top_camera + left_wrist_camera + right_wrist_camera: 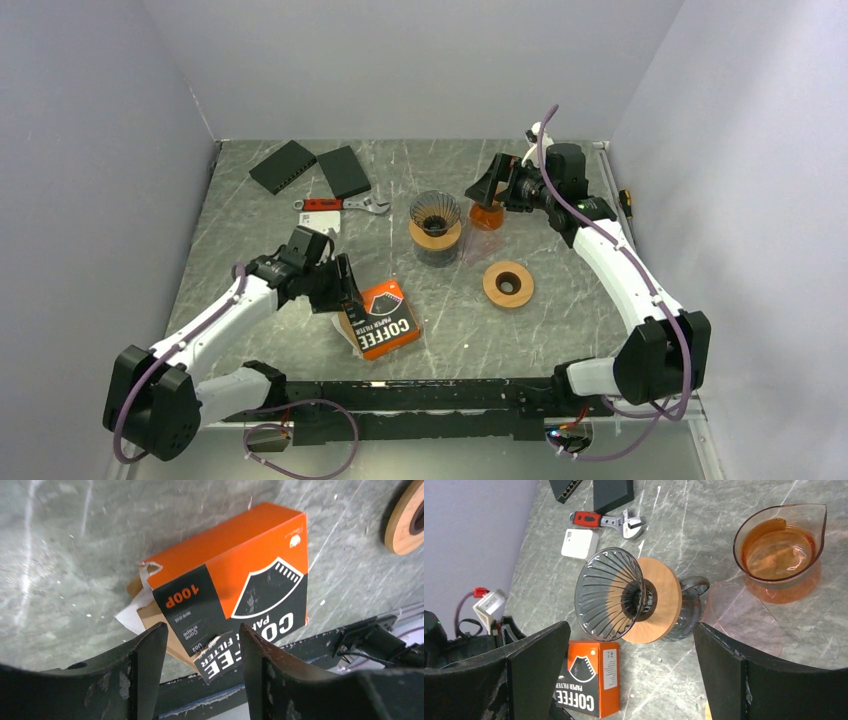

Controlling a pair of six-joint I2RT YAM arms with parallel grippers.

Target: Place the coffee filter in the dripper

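Observation:
The orange and black coffee filter box (381, 320) lies flat at the table's front middle. Its torn end faces my left gripper, and a white coffee filter (131, 616) sticks out of it. My left gripper (338, 287) hovers just left of the box, open, with the torn flap showing beyond its fingers (148, 662) and nothing pinched. The dripper (435, 212), a dark ribbed glass cone (608, 592) with a wooden collar (664, 600), stands on a dark server at the centre. It looks bare inside. My right gripper (492, 188) is open wide, behind and to the right of the dripper.
An orange see-through jug (780, 550) stands right of the server, under my right gripper. A loose wooden ring (508, 283) lies right of the box. At the back left are two black blocks (312, 169), a red-handled wrench (343, 204) and a small white box (579, 543).

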